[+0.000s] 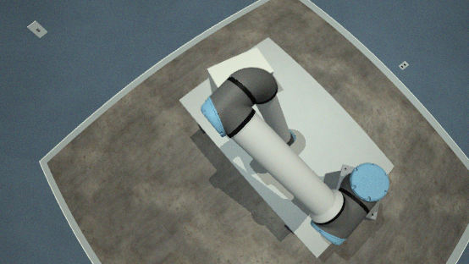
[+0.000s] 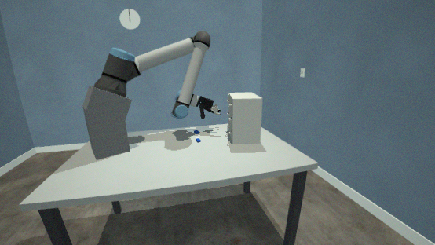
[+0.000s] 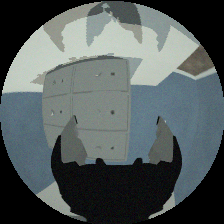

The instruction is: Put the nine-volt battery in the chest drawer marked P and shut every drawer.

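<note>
The white chest (image 1: 235, 64) (image 2: 246, 118) (image 3: 100, 82) stands upright at the far end of the table. Its front, with several small-knobbed drawers in two columns, faces my gripper in the wrist view. The drawers look shut there; no letter can be read, so I cannot tell which is P. My gripper (image 2: 218, 111) (image 3: 117, 116) is open and empty, a short way in front of the chest and above the table. Two small blue things, one (image 2: 196, 132) farther back and one (image 2: 198, 140) nearer, lie on the table; which is the nine-volt battery I cannot tell. The arm hides them in the top view.
The white table (image 1: 339, 140) (image 2: 165, 173) bears the chest and the arm's grey pedestal (image 2: 107, 126), which stands at the opposite end. The arm's forearm (image 2: 193, 72) hangs down between pedestal and chest. Shadows of the arm fall on the table around the blue things.
</note>
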{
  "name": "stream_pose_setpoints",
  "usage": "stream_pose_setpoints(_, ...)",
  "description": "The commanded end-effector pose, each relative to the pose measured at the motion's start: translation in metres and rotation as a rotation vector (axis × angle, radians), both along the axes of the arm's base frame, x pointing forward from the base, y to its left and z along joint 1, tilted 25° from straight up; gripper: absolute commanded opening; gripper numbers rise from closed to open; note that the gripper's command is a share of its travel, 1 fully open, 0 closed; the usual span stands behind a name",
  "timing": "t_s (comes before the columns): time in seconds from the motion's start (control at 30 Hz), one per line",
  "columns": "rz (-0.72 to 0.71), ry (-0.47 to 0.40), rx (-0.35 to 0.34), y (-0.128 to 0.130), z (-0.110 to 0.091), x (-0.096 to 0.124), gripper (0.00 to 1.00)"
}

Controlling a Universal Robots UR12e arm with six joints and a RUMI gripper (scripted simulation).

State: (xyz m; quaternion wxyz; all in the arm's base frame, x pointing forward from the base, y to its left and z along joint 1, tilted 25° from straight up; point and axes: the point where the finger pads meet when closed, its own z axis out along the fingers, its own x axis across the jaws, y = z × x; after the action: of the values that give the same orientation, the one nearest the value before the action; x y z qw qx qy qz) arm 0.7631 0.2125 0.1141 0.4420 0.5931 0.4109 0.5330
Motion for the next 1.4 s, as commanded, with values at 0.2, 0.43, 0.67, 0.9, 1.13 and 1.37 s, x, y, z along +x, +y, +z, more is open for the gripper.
stream_pose_setpoints(0.2, -0.008, -0.030, -0.003, 0.0001, -0.0009, 0.0029, 1.00)
stream_pose_setpoints(0.43, -0.011, -0.039, -0.004, 0.0002, -0.0014, 0.0037, 1.00)
stream_pose_setpoints(0.67, -0.011, -0.041, -0.004, 0.0002, -0.0016, 0.0039, 1.00)
stream_pose_setpoints(0.9, -0.011, -0.041, -0.004, 0.0002, -0.0016, 0.0039, 1.00)
stream_pose_setpoints(1.13, -0.011, -0.041, -0.004, 0.0002, -0.0016, 0.0039, 1.00)
stream_pose_setpoints(1.37, -0.011, -0.041, -0.004, 0.0002, -0.0016, 0.0039, 1.00)
